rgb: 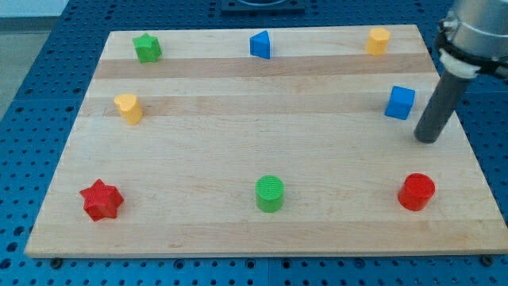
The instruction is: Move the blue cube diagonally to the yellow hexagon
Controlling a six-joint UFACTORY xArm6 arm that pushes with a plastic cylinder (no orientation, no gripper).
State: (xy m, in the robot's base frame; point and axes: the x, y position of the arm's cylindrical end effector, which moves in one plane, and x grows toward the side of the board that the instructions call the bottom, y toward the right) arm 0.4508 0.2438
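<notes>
The blue cube point(400, 102) sits near the view's right edge of the wooden board point(262, 159). The yellow hexagon point(378, 40) is at the view's top right, above and a little left of the cube. My tip point(427, 139) rests on the board just right of and below the blue cube, apart from it by a small gap. The dark rod rises from it toward the view's top right corner.
A blue triangular block point(260, 44) is at top centre. A green star point(147, 48) is at top left. A yellow block point(128, 108) is at left. A red star point(100, 199) is at bottom left, a green cylinder point(270, 194) at bottom centre, a red cylinder point(416, 191) at bottom right.
</notes>
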